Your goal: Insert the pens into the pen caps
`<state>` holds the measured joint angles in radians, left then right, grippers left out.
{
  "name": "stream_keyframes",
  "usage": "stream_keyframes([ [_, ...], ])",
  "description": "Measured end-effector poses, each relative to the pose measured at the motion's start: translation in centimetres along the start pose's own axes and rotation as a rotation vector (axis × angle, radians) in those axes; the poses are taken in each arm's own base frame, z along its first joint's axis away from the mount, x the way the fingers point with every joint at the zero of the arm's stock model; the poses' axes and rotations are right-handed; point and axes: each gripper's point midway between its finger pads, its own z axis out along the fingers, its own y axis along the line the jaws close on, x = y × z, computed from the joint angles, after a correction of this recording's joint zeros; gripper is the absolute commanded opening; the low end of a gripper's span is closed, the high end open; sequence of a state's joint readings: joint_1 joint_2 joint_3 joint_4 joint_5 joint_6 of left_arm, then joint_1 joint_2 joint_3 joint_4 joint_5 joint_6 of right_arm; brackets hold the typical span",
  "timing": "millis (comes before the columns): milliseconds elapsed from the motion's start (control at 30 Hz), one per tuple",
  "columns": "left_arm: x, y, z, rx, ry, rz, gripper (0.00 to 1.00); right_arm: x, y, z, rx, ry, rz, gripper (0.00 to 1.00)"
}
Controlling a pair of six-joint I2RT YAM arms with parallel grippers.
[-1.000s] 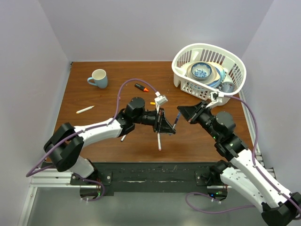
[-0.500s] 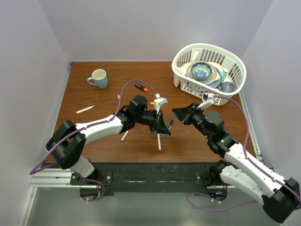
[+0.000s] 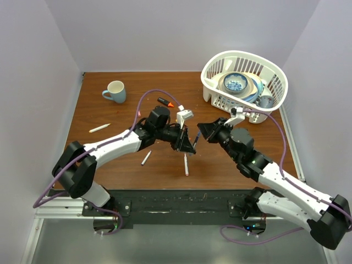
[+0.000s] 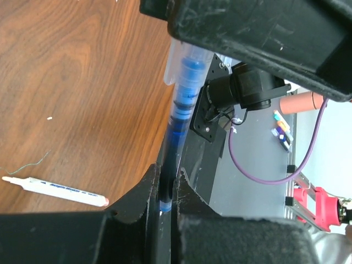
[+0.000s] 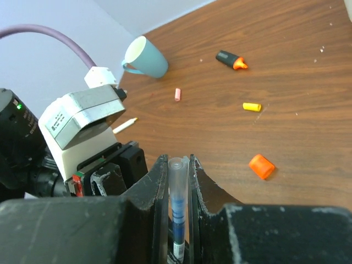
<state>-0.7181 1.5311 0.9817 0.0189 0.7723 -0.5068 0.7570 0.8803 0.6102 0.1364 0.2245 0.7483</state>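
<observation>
1. Both grippers have shifted left together over the last second: the right one slid left, away from the basket (image 3: 245,77), and the left one pulled slightly left, so the gap between them is about the same.
2. Top view: the left gripper (image 3: 187,144) and right gripper (image 3: 203,132) meet nose to nose above the middle of the surface (image 3: 120,161), with the blue pen (image 3: 194,141) bridging them, off the wood. A white pen (image 3: 99,128), a grey pen (image 3: 146,158) and a second white pen (image 3: 186,165) lie loose on the wood. A mug (image 3: 115,91) stands far left.
3. Left wrist view: the left gripper (image 4: 164,184) has its jaws clamped on the pen's thin dark end. The barrel rises at a slant to a clear, wider section that meets the black body of the right gripper.
4. Right wrist view: the right gripper (image 5: 177,165) has its jaws clamped on that clear section. It may be a cap already over the pen, but the join is not visible. Beyond it, a pink cap (image 5: 177,94), a yellow cap (image 5: 252,106) and an orange cap (image 5: 261,166) lie apart on the wood, with an orange-tipped black marker (image 5: 231,59) farther back.
</observation>
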Motion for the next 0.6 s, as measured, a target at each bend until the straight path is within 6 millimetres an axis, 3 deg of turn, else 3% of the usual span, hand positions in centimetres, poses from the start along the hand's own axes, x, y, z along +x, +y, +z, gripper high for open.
stream_keyframes([
  [100, 0.0, -0.2, 0.1, 0.013, -0.008, 0.03, 0.0, -0.6, 0.1, -0.6, 0.041, 0.008, -0.013, 0.0],
  [200, 0.1, -1.1, -0.7, 0.05, -0.078, 0.096, 0.0, -1.3, 1.6, -1.4, 0.057, 0.051, -0.038, 0.03],
  [233, 0.1, -1.6, -1.2, 0.064, -0.107, 0.118, 0.0, -1.5, 2.3, -1.7, 0.05, 0.064, -0.043, 0.07],
  [267, 0.0, -2.2, -1.7, 0.078, -0.134, 0.137, 0.0, -1.7, 3.0, -2.1, 0.043, 0.076, -0.047, 0.21],
  [333, -0.3, -3.2, -2.5, 0.102, -0.18, 0.171, 0.0, -2.5, 4.3, -2.7, 0.026, 0.083, -0.05, 0.36],
  [367, -0.6, -3.7, -2.9, 0.108, -0.2, 0.19, 0.0, -2.9, 4.9, -3.0, 0.017, 0.085, -0.05, 0.48],
  [500, -3.7, -2.7, -5.3, -0.009, -0.353, 0.193, 0.0, -3.7, 6.9, -4.6, -0.018, 0.116, -0.055, 0.63],
  [600, -4.6, -2.7, -7.1, -0.069, -0.421, 0.196, 0.0, -5.0, 7.6, -5.4, -0.025, 0.102, -0.06, 0.66],
])
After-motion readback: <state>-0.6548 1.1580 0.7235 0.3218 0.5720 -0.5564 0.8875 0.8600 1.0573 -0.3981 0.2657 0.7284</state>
